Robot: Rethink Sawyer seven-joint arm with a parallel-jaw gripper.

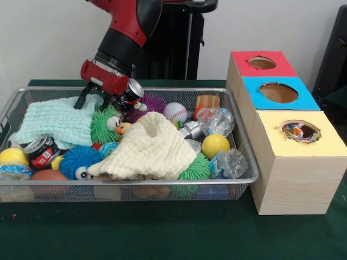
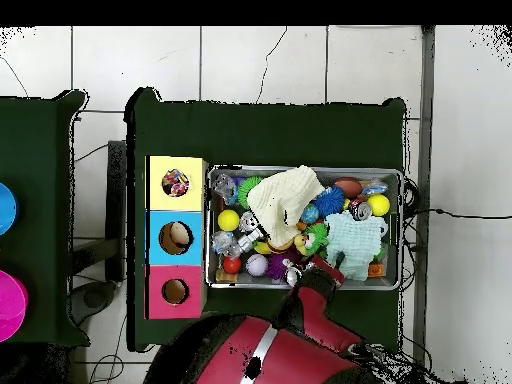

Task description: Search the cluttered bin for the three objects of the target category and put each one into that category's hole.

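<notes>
The wire mesh bin (image 1: 246,179) is full of toys, cans and towels; it also shows in the overhead view (image 2: 398,230). No spotted cloth shows in the bin. A spotted cloth lies inside the hole (image 1: 300,130) in the yellow box top, also seen from overhead (image 2: 176,182). My gripper (image 1: 97,101) is open and empty at the bin's back left, its fingers just above the mint-green towel (image 1: 57,123) and a green spiky ball (image 1: 103,125). In the overhead view the gripper (image 2: 325,266) sits at the bin's lower edge.
A cream waffle towel (image 1: 154,149) covers the bin's middle. A black can (image 1: 132,91) stands right beside the gripper. Balls, spiky toys, cans and clear wrappers crowd the rest. The blue-topped box (image 1: 279,93) and the red-topped box (image 1: 262,63) stand behind the yellow one.
</notes>
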